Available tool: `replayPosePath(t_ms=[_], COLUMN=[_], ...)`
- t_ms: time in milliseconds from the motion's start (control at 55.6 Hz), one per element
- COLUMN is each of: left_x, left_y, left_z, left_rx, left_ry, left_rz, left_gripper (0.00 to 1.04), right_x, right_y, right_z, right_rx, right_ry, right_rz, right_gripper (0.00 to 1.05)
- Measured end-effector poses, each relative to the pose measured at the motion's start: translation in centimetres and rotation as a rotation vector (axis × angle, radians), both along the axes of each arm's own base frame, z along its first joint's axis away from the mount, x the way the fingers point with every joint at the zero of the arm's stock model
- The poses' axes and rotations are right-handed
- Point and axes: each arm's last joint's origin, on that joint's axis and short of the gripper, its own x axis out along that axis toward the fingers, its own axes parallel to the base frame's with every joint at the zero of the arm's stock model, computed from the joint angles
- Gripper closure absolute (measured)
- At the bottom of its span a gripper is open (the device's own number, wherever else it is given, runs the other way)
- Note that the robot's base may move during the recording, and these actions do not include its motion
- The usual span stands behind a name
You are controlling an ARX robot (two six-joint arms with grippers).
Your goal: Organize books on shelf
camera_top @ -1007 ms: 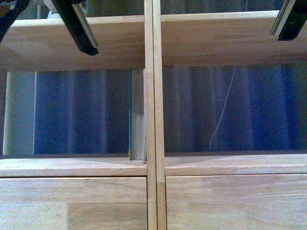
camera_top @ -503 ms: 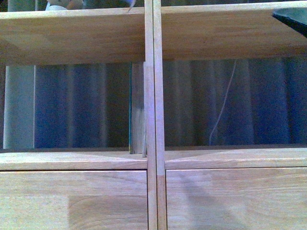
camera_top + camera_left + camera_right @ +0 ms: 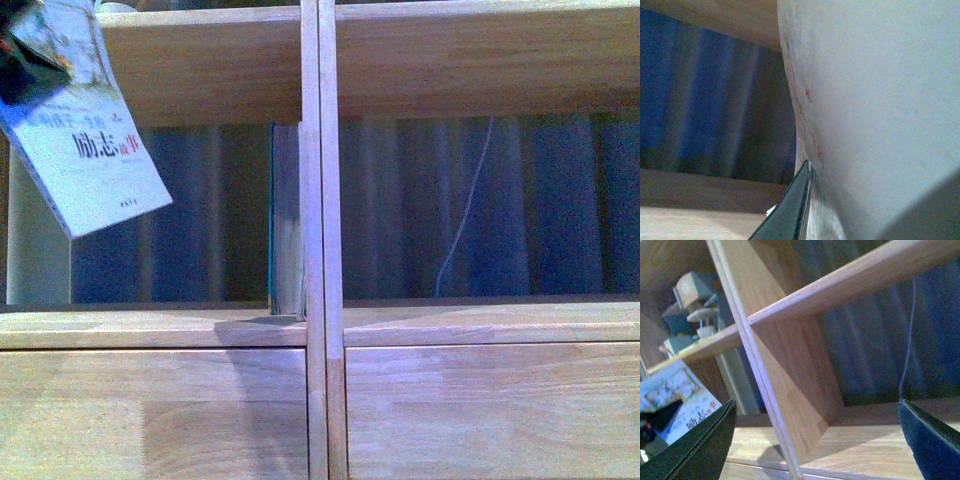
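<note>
My left gripper (image 3: 22, 70) is shut on the white-grey paperback book (image 3: 90, 155), holding it tilted at the top left, in front of the left compartment of the light-wood shelf (image 3: 320, 330). In the left wrist view the book's pale cover (image 3: 880, 100) fills the picture beside one dark finger (image 3: 790, 210). The teal-edged book (image 3: 285, 220) stands upright in the left compartment against the centre divider. My right gripper (image 3: 815, 440) is open and empty in front of the divider (image 3: 755, 365). The paperback also shows in the right wrist view (image 3: 685, 400).
Two plain drawer fronts (image 3: 150, 410) lie below the compartments. A blue curtain (image 3: 540, 200) and a thin white cord (image 3: 465, 210) show behind the open-backed right compartment. A pale post (image 3: 35, 250) stands at the far left. Small ornaments (image 3: 695, 305) sit on another shelf board.
The paperback and my left gripper have come into the front view at the top left. The right gripper's finger has left the top right corner. The shelf boards sit higher in the picture.
</note>
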Motion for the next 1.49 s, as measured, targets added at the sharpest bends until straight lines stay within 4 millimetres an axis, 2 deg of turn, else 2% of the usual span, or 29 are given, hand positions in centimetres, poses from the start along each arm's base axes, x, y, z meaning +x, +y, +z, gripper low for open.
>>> replayPosePath(t_ms=[162, 413, 629, 935, 1115, 1366, 1492], left_x=[3.9, 8.1, 10.9, 14.9, 16.2, 16.6, 16.7], left_y=[-1.3, -3.0, -4.4, -4.6, -5.0, -6.6, -7.0], left_z=[-1.0, -2.2, -3.1, -3.9, -3.9, -4.0, -4.5], left_rx=[0.144, 0.287, 0.356, 0.354, 0.356, 0.395, 0.393], left_ry=[0.015, 0.015, -0.01, 0.03, 0.051, 0.053, 0.064], left_rz=[0.071, 0.113, 0.116, 0.17, 0.177, 0.17, 0.157], left_gripper=[0.87, 0.87, 0.87, 0.87, 0.87, 0.87, 0.68], right_x=[-2.8, -5.0, -5.4, -5.4, -5.4, -5.4, -5.4], right_y=[1.0, 1.9, 2.0, 2.0, 2.0, 2.0, 2.0], right_z=[-0.7, -2.0, -2.5, -2.6, -2.6, -2.6, -2.6], right_rx=[-0.21, -0.313, -0.33, -0.328, -0.329, -0.329, -0.329], right_ry=[-0.075, -0.106, -0.11, -0.108, -0.11, -0.11, -0.109], right_rz=[-0.062, -0.066, -0.078, -0.085, -0.085, -0.085, -0.085], right_gripper=[0.07, 0.07, 0.07, 0.07, 0.07, 0.07, 0.07])
